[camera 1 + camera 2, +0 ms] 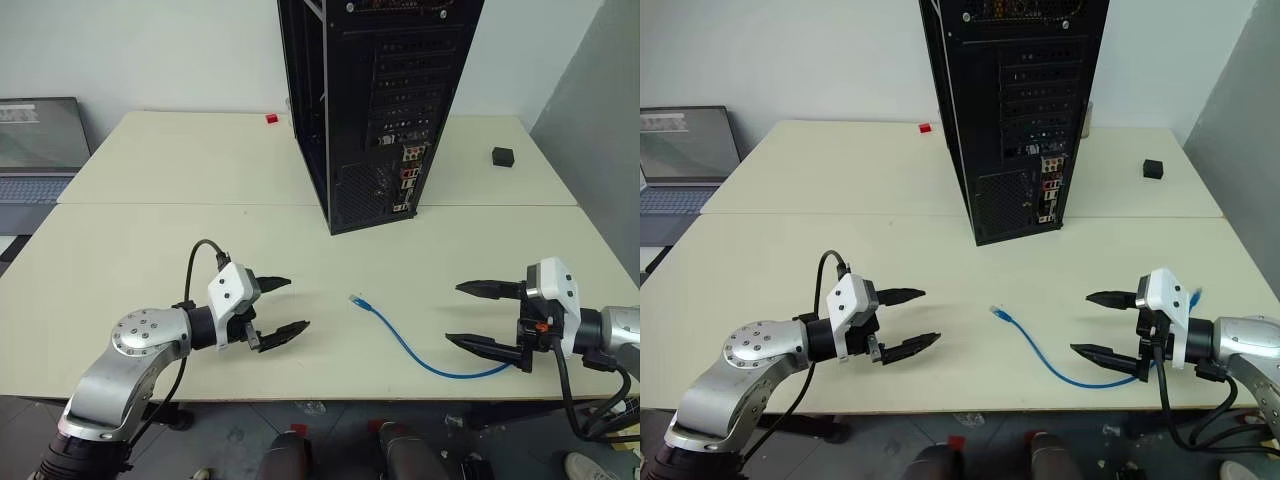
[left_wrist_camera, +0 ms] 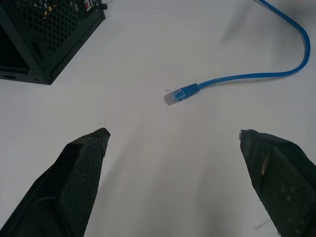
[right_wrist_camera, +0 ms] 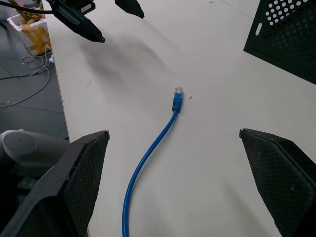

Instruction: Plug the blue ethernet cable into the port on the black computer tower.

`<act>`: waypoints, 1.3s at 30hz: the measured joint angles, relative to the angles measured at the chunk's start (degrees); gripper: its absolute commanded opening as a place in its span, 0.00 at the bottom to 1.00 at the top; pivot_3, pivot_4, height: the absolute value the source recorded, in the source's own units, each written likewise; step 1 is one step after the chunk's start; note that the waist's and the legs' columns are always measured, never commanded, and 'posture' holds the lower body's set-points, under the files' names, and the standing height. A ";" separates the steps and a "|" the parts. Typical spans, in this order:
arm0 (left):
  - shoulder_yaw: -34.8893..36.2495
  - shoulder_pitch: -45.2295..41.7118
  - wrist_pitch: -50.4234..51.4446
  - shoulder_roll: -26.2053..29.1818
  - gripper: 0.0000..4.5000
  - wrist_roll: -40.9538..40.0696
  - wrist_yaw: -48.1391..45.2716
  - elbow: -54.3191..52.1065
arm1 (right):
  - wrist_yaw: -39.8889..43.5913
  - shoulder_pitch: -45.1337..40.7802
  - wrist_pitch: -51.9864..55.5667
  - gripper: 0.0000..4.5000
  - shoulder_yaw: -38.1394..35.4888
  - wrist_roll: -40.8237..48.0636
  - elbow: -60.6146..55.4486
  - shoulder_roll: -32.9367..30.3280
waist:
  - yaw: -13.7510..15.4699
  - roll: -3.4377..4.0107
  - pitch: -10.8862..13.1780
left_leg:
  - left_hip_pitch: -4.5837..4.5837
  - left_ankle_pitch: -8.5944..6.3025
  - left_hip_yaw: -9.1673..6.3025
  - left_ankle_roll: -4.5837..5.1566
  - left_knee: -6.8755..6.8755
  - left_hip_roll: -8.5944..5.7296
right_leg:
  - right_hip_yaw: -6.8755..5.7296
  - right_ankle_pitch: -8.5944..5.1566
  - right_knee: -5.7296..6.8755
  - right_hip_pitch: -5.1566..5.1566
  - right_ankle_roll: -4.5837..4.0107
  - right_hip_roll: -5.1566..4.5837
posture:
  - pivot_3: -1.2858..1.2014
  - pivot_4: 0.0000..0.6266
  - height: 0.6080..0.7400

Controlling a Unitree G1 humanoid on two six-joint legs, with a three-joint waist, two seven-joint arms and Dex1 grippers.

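The blue ethernet cable lies flat on the pale, matte surface, a thin, smooth, glossy cord with a small clear-blue plastic plug at its free end. Its long axis runs diagonally: the plug end points toward the middle of the surface and the base of the black computer tower, and the cord sweeps in a shallow curve toward the near edge by the right end effector, where its other end passes out of sight behind the fingers. The plug lies apart from the tower, well short of it.

The tower stands upright at the far middle of the surface, a tall box of dark sheet metal with its rear panel facing the robot: rows of perforated slot covers, a punched vent grille low down, and a small cluster of red and orange connectors.

The left end effector hovers over the surface with its two tapered, textured black fingers spread wide, holding nothing. The right one matches it, fingers wide apart and empty, just beside the cable's near curve. The plug lies between the two.
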 measured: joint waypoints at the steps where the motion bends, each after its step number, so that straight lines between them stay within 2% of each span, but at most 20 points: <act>1: 0.00 0.01 0.00 -0.01 1.00 -0.09 -0.02 0.00 | 0.02 0.00 0.00 1.00 0.00 0.00 0.00 0.00 | 0.00 0.00 0.00 | 0.00 0.00 0.00 0.00 0.00 0.00 | 0.00 0.00 0.00 0.00 0.00 0.00 | 0.52 0.24 1.00; 12: -0.06 0.94 0.31 -0.01 1.00 -1.49 0.04 -2.44 | 0.32 -0.36 0.09 1.00 0.51 -1.33 0.01 0.06 | -0.01 0.00 0.00 | 0.01 0.00 0.00 0.00 0.00 0.00 | 0.00 0.00 0.00 0.00 0.00 0.00 | 0.52 0.24 1.00; 17: -0.54 1.62 0.35 0.15 1.00 -1.33 0.04 -3.02 | -1.93 -2.78 1.55 1.00 3.22 -1.86 -0.44 2.13 | -0.05 0.00 0.00 | 0.01 0.00 -0.01 0.00 0.00 0.01 | 0.00 0.01 0.00 0.00 -0.01 0.00 | 0.52 0.24 1.00; 23: -1.81 2.96 0.24 0.82 1.00 -0.61 -0.03 -4.48 | -8.15 -6.52 3.64 1.00 11.57 -6.63 -0.54 7.52 | -0.05 -0.02 -0.01 | 0.01 0.00 -0.02 0.00 0.00 0.01 | 0.01 0.01 0.01 -0.01 -0.02 0.00 | 0.52 0.24 1.00; 24: -1.85 2.98 0.28 1.04 1.00 -0.61 -0.03 -4.62 | -10.57 -8.34 3.56 1.00 14.19 -8.91 0.07 10.89 | -0.13 -0.04 -0.02 | 0.01 0.00 -0.02 0.00 0.00 0.04 | 0.00 0.01 0.01 -0.01 -0.02 0.02 | 0.52 0.24 1.00; 31: -2.32 2.88 0.31 1.94 1.00 -0.63 -0.86 -5.05 | -17.15 -11.37 -0.36 1.00 25.66 -19.40 8.22 22.59 | -0.13 -0.03 -0.02 | 0.00 0.00 -0.01 -0.01 -0.01 0.03 | 0.00 0.14 0.02 -0.05 -0.27 0.03 | 0.52 0.24 1.00; 38: -2.93 2.84 0.35 2.07 1.00 -0.64 -1.22 -5.06 | -18.47 -13.09 -6.51 1.00 29.87 -26.57 17.48 27.37 | -0.11 -0.05 -0.03 | 0.01 0.00 -0.02 -0.01 0.00 0.02 | -0.03 0.14 0.03 -0.05 -0.28 0.01 | 0.52 0.24 1.00; 39: -2.94 2.83 0.34 2.07 1.00 -0.64 -1.21 -5.06 | -18.36 -13.33 -7.59 0.96 29.87 -27.19 18.47 27.70 | -0.12 -0.05 -0.03 | 0.02 0.00 0.00 0.00 0.00 0.02 | -0.01 0.14 0.03 -0.05 -0.28 0.01 | 0.52 0.24 1.00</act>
